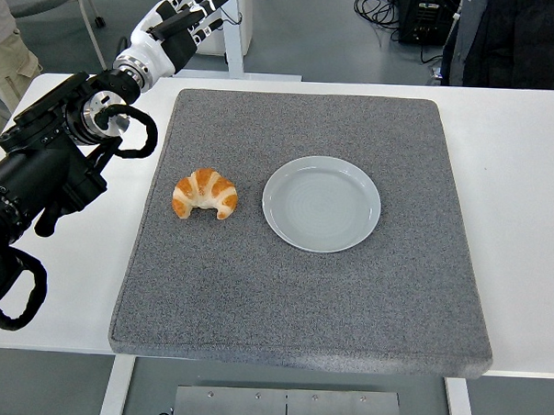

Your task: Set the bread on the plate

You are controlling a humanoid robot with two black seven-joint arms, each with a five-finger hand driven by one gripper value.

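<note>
The left hand (179,27) hangs with fingers spread, holding nothing. The croissant (205,194) lies well apart at its 6 o'clock, on the grey mat (300,300), with the plate (322,203) just beside it at 3 o'clock.

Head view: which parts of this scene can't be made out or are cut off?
- Right arm: not in the head view at all.
- Left hand: it holds nothing, fingers spread; the tips of some are cut by the top edge.
- Person at top left: only light clothing shows, the rest cut by the top and left edges.
- Croissant: underside hidden against the grey mat.
- Plate: the rim's height can't be judged from above.
</note>
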